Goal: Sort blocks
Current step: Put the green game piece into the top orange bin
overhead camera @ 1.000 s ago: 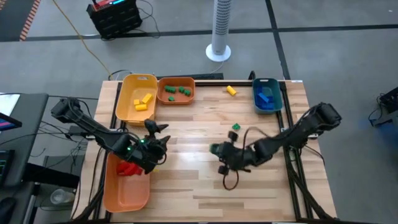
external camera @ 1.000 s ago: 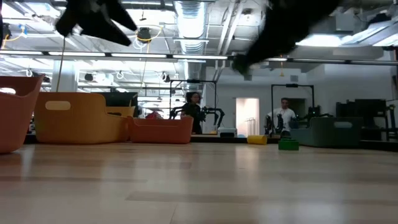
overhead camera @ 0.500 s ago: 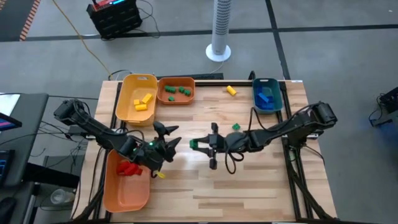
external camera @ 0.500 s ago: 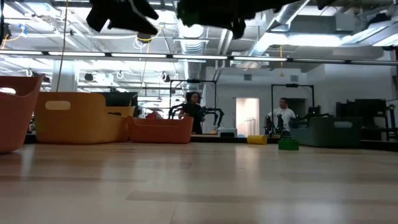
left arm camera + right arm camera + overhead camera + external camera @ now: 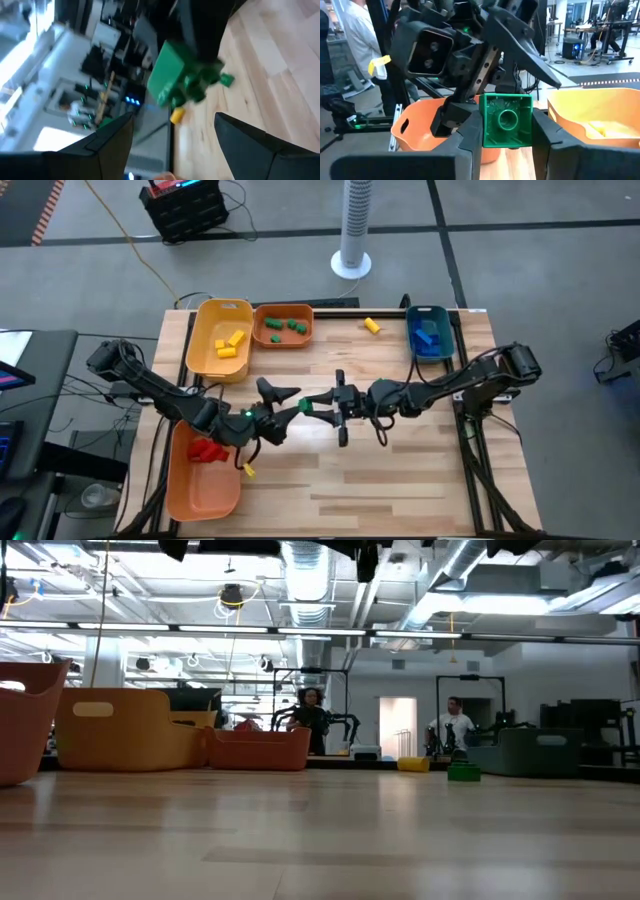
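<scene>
Here the right gripper (image 5: 318, 406) clamps a green block (image 5: 506, 120), hollow underside facing its wrist camera; left gripper (image 5: 285, 402) gapes empty.

— What carries it all?
— A pale wooden table (image 5: 400, 470), its planks running across

— What sits on it near the teal bin (image 5: 430, 333)?
— That bin stands at the far right edge. A loose yellow block (image 5: 372, 326) lies just left of it, and a green block (image 5: 380, 384) lies nearer the table's middle

— And further from it?
— A small orange bin (image 5: 283, 325) and a yellow bin (image 5: 220, 339) touch along the far edge, well left of the teal one. A large orange bin (image 5: 203, 475) sits at the near left edge
</scene>
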Robot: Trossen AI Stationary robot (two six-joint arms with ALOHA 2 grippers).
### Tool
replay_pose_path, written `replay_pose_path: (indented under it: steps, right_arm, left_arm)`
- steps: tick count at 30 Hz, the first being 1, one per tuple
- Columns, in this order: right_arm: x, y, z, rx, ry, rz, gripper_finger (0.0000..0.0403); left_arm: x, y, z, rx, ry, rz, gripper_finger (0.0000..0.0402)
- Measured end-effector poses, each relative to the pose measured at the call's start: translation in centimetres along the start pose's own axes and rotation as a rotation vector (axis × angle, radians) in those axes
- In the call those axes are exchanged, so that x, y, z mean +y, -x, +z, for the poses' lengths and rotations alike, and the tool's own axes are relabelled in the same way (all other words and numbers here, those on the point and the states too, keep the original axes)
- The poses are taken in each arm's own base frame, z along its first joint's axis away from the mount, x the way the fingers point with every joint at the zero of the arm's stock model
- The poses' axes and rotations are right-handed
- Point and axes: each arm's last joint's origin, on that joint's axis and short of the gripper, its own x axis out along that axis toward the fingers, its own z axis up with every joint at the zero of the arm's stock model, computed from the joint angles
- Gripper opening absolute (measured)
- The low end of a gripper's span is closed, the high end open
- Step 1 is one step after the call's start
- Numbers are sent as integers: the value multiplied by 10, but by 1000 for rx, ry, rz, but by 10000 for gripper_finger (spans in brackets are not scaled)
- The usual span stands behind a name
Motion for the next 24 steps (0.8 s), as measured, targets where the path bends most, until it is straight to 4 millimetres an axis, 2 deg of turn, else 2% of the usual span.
replay_pose_path:
  steps: [14,24]
  right_arm:
    - [-4,-1,6,-61,-40,-5,113]
    - [-3,0,6,-62,-44,-1,113]
  left_arm:
    - [7,1,13,-202,-170,-30,268]
    - [9,-3,12,-208,-313,-16,218]
